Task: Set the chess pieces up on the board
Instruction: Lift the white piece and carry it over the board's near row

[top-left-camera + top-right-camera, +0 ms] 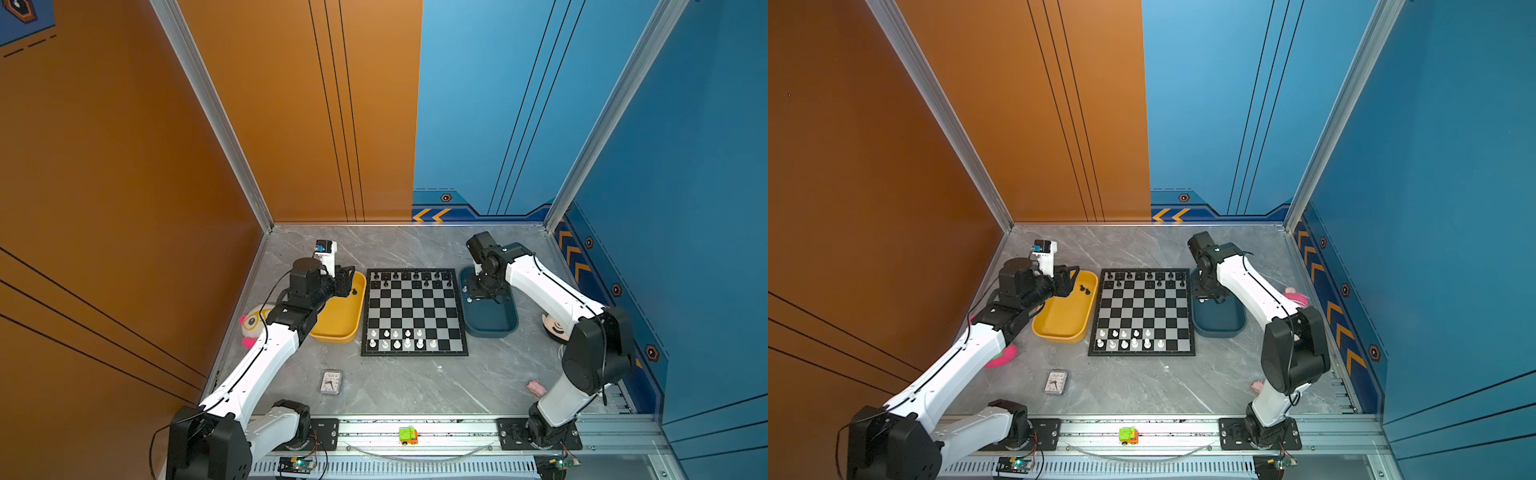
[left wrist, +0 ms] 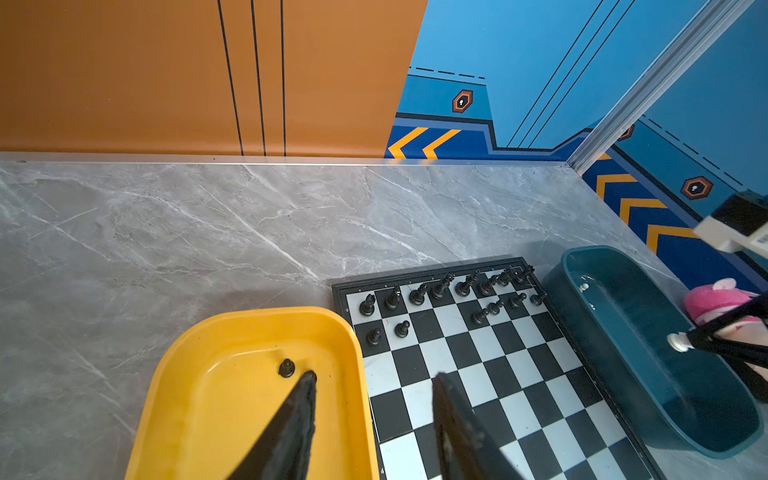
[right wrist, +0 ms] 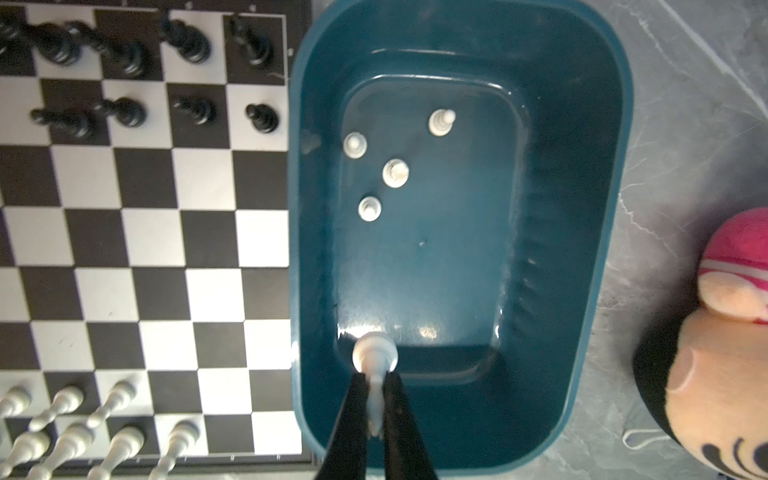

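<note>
In both top views the board, silvery-grey and black squares in a thin black frame, carries fourteen glossy black chess pieces on its far rows and eleven white chess pieces on its near rows.

In the left wrist view, the left gripper gapes empty above the board-side rim of the yellow tray, which holds two black pawns.

In the right wrist view, the right gripper pinches one white piece over the teal tray beside the board. Four white pieces stand in the tray.
</note>
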Robot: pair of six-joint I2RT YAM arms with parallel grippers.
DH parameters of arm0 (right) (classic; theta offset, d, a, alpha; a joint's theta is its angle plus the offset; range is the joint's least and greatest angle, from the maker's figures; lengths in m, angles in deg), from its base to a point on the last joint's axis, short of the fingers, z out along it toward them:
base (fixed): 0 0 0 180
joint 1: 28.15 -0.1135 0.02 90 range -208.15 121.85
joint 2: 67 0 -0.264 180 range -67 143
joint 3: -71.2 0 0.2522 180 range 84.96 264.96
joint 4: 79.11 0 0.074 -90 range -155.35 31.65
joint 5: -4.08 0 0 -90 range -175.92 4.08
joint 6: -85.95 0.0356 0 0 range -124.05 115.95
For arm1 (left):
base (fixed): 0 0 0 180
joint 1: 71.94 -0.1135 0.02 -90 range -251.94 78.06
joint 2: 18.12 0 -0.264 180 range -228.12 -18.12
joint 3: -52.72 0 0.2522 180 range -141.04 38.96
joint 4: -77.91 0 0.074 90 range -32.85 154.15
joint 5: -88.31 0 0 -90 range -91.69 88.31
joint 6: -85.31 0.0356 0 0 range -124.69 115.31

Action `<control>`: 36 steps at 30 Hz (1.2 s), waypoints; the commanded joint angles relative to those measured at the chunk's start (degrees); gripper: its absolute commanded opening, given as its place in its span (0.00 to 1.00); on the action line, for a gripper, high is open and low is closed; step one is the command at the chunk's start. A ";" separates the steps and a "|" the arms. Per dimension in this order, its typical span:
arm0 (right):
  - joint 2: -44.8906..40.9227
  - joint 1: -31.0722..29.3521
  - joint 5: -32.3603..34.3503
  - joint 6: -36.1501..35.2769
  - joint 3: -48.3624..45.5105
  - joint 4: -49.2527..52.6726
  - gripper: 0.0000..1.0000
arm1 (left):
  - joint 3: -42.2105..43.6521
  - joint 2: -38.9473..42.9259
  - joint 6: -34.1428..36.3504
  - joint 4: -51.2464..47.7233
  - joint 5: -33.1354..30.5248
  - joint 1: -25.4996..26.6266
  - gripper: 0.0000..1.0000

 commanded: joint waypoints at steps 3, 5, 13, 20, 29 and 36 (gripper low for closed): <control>-3.76 -5.25 1.08 1.59 -1.28 6.48 0.00 | 0.91 1.39 -0.25 1.45 1.85 -0.16 0.47; -4.27 -7.39 0.30 2.42 -1.58 6.80 0.00 | 0.91 1.58 -0.29 1.55 2.08 0.00 0.48; -3.84 -14.90 -1.11 6.13 -4.06 7.20 0.00 | 1.32 2.44 -0.22 1.73 1.95 0.85 0.48; -2.22 -19.99 -3.42 8.88 -8.10 1.77 0.00 | 1.34 2.86 -0.16 1.73 1.95 1.57 0.48; 0.91 -21.69 -3.97 9.87 -11.34 -3.14 0.00 | 1.53 3.78 0.80 0.64 0.11 2.95 0.48; 3.38 -21.78 -3.84 10.09 -12.86 -5.64 0.00 | 1.52 3.85 1.17 0.32 -0.69 3.35 0.48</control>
